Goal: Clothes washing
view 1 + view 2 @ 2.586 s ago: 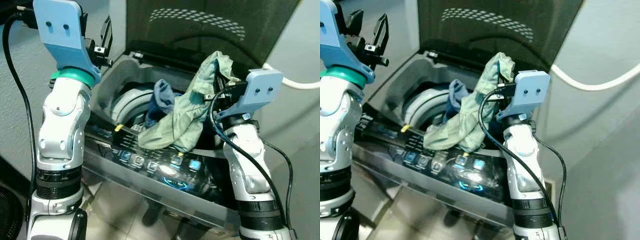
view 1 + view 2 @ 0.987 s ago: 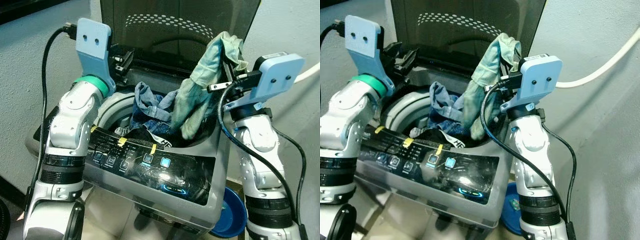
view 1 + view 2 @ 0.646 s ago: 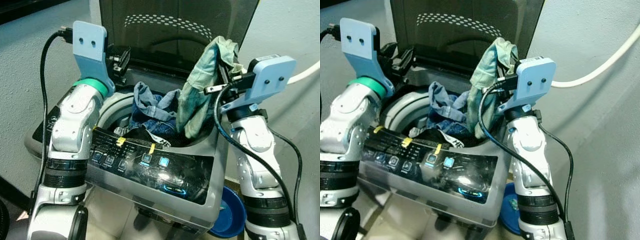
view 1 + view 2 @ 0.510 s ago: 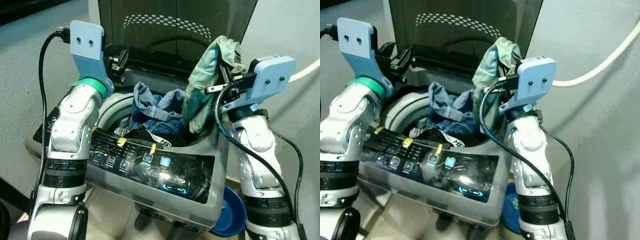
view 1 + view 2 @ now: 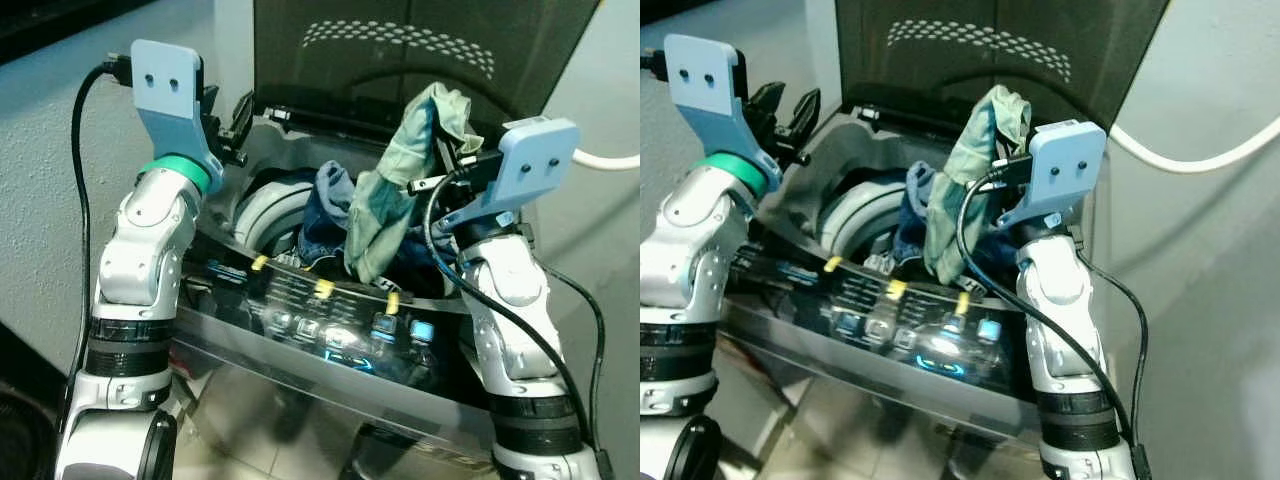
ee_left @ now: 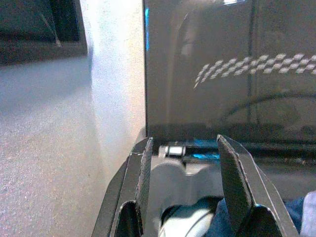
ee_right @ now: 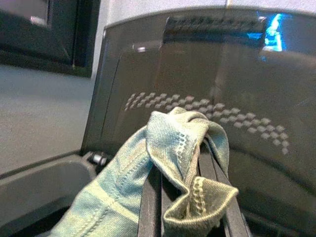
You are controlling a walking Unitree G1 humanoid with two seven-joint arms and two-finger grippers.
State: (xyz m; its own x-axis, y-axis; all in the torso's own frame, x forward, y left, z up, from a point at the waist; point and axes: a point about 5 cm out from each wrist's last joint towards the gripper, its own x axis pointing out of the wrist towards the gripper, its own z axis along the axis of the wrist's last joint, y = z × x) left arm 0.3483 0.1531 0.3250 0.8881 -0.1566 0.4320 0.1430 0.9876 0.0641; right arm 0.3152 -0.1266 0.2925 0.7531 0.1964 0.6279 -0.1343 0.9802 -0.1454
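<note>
Clothes filled much of the washing machine (image 5: 330, 330) drum already — blue garments (image 5: 325, 205) lay heaped inside under the raised lid (image 5: 420, 50). One pale green garment (image 5: 395, 185) hung above the opening, not yet in, with the right gripper (image 7: 190, 197) jaws clamped on its bunched top. The left gripper (image 6: 185, 190) hovered by the machine's back left corner, jaws apart and empty. Dropping that garment and shutting the lid looked to remain.

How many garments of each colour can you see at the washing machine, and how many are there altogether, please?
Pale green garment, held up in the right hand above the open drum: 1
Blue garment, lying in the drum: 1
Black garment, lying in the drum: 1
Total: 3
Anything deeper in the drum is too dark to count.
</note>
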